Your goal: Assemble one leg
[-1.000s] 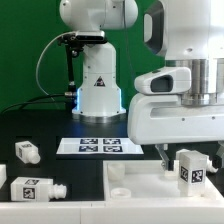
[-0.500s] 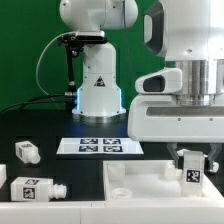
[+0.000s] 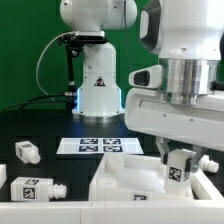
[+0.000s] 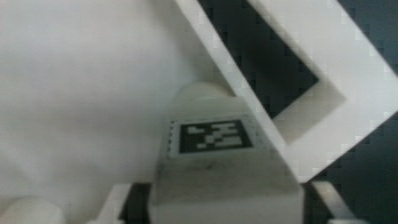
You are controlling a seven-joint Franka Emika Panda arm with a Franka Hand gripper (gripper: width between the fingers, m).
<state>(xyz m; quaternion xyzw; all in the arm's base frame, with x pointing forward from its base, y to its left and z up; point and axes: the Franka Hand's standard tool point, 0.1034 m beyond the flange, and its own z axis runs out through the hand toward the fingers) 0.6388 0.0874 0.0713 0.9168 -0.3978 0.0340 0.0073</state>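
Observation:
My gripper is shut on a leg, a small white block with a black-and-white tag. It holds the leg over the large flat white slab near its corner on the exterior view's right. In the wrist view the leg fills the space between the fingers, tag facing the camera, with the slab behind it. Two more legs lie on the black table at the exterior view's left.
The marker board lies flat behind the slab. The robot's white base stands at the back with a cable beside it. A green wall backs the scene.
The arm has moved toward the exterior view's left with the leg. The slab has shifted and turned, its left edge now nearer the loose legs.

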